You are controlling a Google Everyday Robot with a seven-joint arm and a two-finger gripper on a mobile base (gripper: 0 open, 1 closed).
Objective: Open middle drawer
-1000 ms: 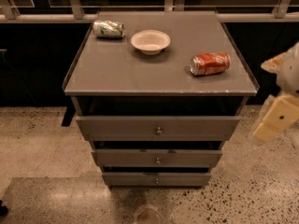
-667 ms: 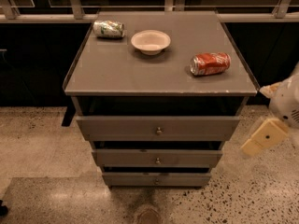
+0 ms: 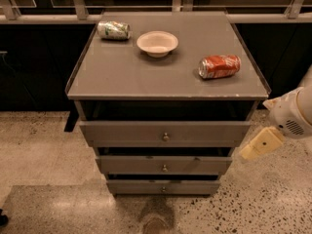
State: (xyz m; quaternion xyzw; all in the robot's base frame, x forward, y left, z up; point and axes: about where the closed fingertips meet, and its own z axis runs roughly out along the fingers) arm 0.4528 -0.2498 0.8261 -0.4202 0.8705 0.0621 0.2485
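1. My gripper [image 3: 258, 145] hangs at the right edge of the view, at about 4 o'clock from centre. It is off the right corner of the cabinet [image 3: 122, 77] and touching nothing. It is wide open, and it holds nothing that I can see.

2. The middle drawer [image 3: 204, 165] is the second grey front down, low in the view at roughly 6 o'clock from centre. It sits between the top drawer [image 3: 122, 132] and the bottom drawer [image 3: 195, 186].

3. Its small round knob [image 3: 165, 168] is at the centre of the front. I judge the drawer closed, as its front sits tucked in under the one above.

4. From that knob, my gripper lies at roughly 3 o'clock, a little higher and well apart.

5. On the cabinet top a green can [image 3: 113, 30] lies at 11 o'clock, a white bowl [image 3: 157, 43] at 12 and a red can [image 3: 220, 66] at 1 o'clock. None of them is in my way.

6. I judge this to be the approach step, with no contact made and the pull not begun.

7. Next I need to swing in towards 9 o'clock, dropping slightly to the knob's height.

8. I should come at the front square on and close around that middle knob, not the ones directly above or below it.

9. Then I should draw straight back along the drawer's travel.
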